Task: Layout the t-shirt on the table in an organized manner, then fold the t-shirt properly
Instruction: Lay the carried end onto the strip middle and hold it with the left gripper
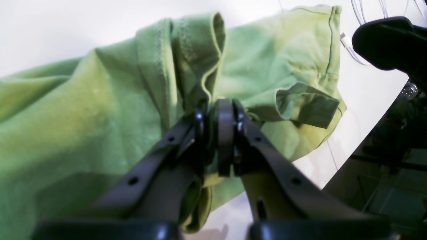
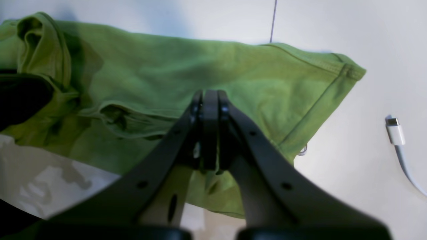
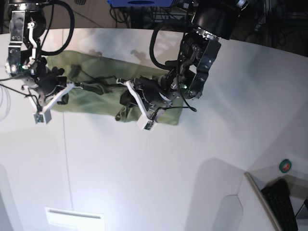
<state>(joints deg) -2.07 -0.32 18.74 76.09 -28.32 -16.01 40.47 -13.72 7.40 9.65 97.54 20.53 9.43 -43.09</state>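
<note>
room: dim beyond bench | cables (image 3: 120, 12) behind | keyboard (image 3: 284, 204) lower right | charger plug (image 2: 395, 131) lying nearby

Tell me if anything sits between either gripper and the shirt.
Nothing visible does. The left gripper is shut on a bunched fold of the shirt, and the right gripper is shut on its cloth too. A white cable lies on the table beside the shirt, apart from it.

A big white tabletop (image 3: 144, 163) with a curved far edge is seen, crossed by one thin dark seam (image 3: 67, 159). An olive-green t-shirt (image 3: 101, 103) is spread lengthwise across the far part, bunched and wrinkled. A white cable with its plug (image 2: 395, 130) is laid just beside the shirt's hem.
</note>
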